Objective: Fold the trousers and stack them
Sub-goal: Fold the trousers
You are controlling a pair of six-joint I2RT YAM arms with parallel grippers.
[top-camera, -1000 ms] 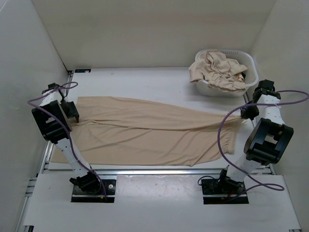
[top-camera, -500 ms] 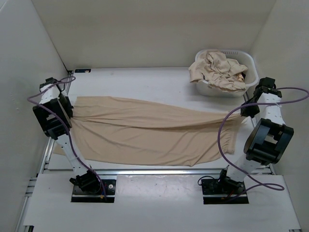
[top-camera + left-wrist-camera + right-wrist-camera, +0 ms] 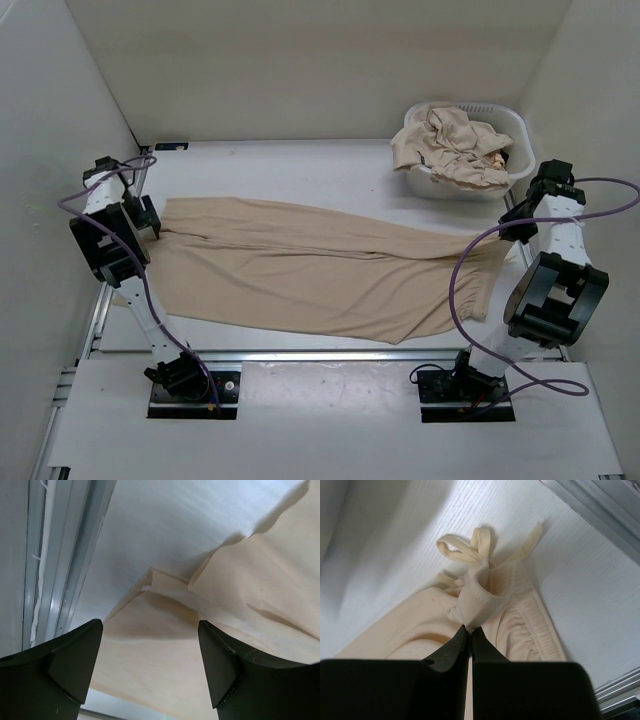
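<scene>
The beige trousers (image 3: 310,270) lie spread across the table, leg ends at the left, waist at the right. My left gripper (image 3: 150,222) is open over the leg hems (image 3: 165,645), holding nothing; the cloth lies flat between its fingers. My right gripper (image 3: 510,228) is shut on a pinch of the elastic waistband (image 3: 480,605), with the drawstring (image 3: 465,547) looped beyond it. The waist end is lifted slightly off the table at the right edge.
A white slotted laundry basket (image 3: 520,135) with more crumpled beige cloth (image 3: 450,145) stands at the back right. Metal rails run along the table's left edge (image 3: 60,570) and right edge (image 3: 600,510). Enclosure walls stand close on both sides.
My left gripper has opened a little wider. The near edge of the trousers has shifted, and the cloth now lies flatter and slanted toward the front right.
</scene>
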